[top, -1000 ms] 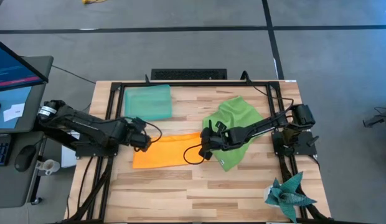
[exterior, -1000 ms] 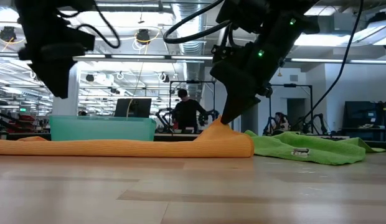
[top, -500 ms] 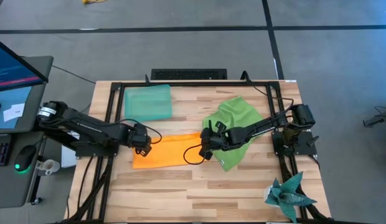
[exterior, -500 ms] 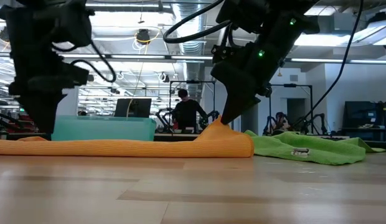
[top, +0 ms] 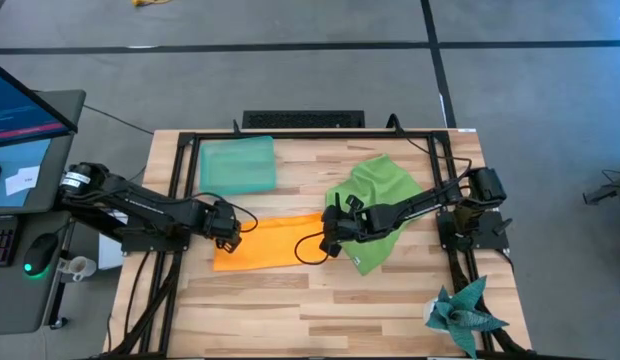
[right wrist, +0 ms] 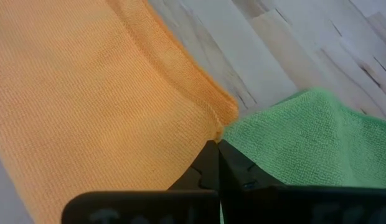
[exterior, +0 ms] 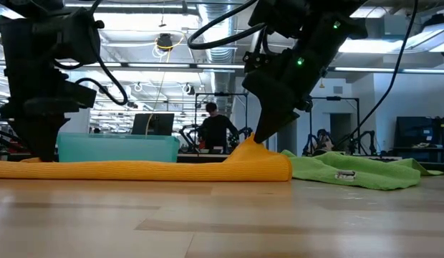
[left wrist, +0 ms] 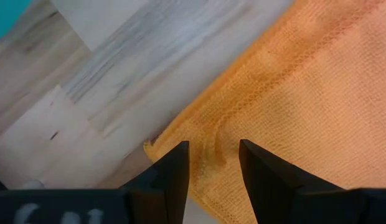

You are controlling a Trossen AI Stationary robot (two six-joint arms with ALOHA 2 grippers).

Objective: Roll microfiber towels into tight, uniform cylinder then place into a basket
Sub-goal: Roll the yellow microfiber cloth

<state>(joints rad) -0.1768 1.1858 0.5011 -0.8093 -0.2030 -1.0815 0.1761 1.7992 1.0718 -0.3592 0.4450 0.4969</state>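
The orange towel (top: 275, 243) lies as a flat strip across the table's middle. My left gripper (left wrist: 215, 163) stands open over its left end, pointing down, with a finger on either side of the hem ridge (left wrist: 211, 140) near the corner. My right gripper (top: 328, 243) is shut on the towel's right end. Just to the right, the lime green towel (top: 375, 200) lies crumpled on the table. The teal basket (top: 237, 165) stands at the far left. My left gripper is low over the orange towel's left corner; I cannot tell whether its fingertips touch the cloth. My right gripper pinches the orange towel's right end near its far corner (right wrist: 208, 127) between its two fingers, slanting down from the table's right. The cloth rises into a small peak (exterior: 249, 149) there, and the remainder lies flat.
A spiky teal star-shaped object (top: 465, 310) sits at the near right corner. Bare wood (top: 290, 300) runs along the near side. A black frame (top: 290, 133) borders the table. A person (exterior: 215, 129) is in the room behind.
My left gripper has come down from well above the table to the orange towel's left end, tipping to point more steeply down. The towel and my right gripper have kept still.
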